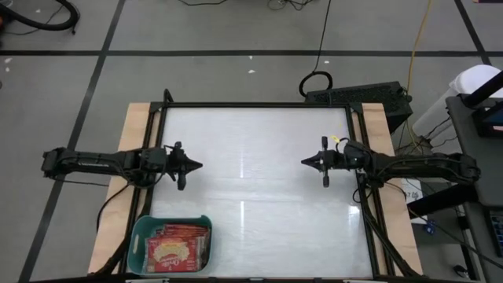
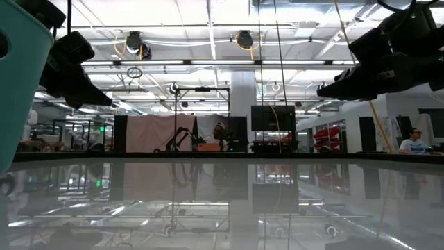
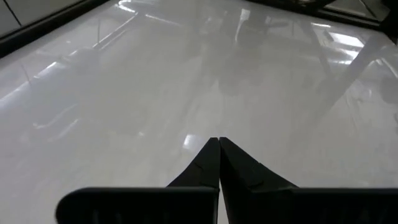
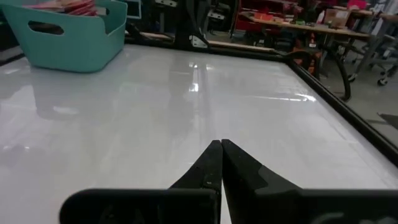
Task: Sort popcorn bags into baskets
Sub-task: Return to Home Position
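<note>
Your left gripper [image 1: 196, 166] hung above the left half of the table [image 1: 259, 134], its fingers pressed together to a single point with nothing between them. Seen from its own wrist, the two dark fingers met at the tip over the glossy white top.

Your right gripper [image 1: 305, 162] faced it from the right half, well apart. It was closed the same way and carried nothing. The two tips pointed toward each other across the middle of the table. In the low view both sat clear of the surface at about the same height.

The basket [image 1: 137, 229] stood at the table's front-left corner, on your left arm's side and well apart from both grippers. The bags [image 1: 177, 250] lay inside it in a loose pile. The top one was flat, with its red front and yellow-cream picture facing up, and red edges of others showed along the far side beneath it. You could not have counted them from these views. From the right wrist the basket showed across the table with red packets rising a little above its rim. In the low view its teal wall filled the left edge.

Beyond the table, a person [image 2: 414, 143] sat far off in the room.
</note>
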Motion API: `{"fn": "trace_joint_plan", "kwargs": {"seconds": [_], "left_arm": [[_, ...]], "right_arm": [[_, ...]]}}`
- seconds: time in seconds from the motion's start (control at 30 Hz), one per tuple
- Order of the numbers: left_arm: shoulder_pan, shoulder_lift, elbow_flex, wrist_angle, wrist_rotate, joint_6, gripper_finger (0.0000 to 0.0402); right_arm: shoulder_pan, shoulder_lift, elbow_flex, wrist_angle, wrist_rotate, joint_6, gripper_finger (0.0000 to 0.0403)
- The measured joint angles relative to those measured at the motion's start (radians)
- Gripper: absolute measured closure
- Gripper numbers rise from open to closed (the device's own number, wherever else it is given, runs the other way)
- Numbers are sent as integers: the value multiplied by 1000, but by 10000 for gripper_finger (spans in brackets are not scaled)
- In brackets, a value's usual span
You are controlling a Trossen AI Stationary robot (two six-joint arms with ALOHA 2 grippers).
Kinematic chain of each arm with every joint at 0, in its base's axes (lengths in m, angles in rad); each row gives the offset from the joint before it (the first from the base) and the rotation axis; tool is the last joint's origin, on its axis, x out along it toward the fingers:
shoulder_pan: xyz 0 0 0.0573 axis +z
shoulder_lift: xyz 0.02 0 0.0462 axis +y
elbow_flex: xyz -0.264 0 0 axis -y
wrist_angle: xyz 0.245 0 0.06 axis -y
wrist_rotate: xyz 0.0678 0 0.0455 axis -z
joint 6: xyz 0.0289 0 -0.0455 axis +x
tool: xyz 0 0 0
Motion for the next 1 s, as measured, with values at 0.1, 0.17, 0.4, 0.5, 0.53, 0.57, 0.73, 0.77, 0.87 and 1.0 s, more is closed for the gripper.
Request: {"fn": "trace_joint_plan", "kwargs": {"seconds": [0.1,0.17,0.4,0.5,0.53,0.57,0.73,0.77,0.87,1.0], "left_arm": [[8,-29,0,-24,0,1,399],[8,-46,0,-38,-2,3,399],[8,-90,0,-85,-3,6,399],[8,-102,0,-88,-3,17,400],[8,-105,0,-89,-3,23,400],[8,-108,0,-90,-3,25,400],[8,-109,0,-89,-3,29,399],[8,-109,0,-88,-3,31,399],[8,-109,0,-88,-3,37,399],[8,-109,0,-82,-3,39,399]], "right_arm": [[0,-56,-33,-3,13,27,403],[0,-95,-46,-6,33,33,403],[0,-221,-48,-86,54,21,403],[0,-291,-48,-146,52,24,403],[0,-316,-48,-164,52,23,403],[0,-344,-48,-182,52,23,403],[0,-479,-48,-278,47,34,403],[0,-504,-49,-293,33,40,403],[0,-574,-49,-364,-19,47,403],[6,-639,-49,-394,7,77,403]]}}
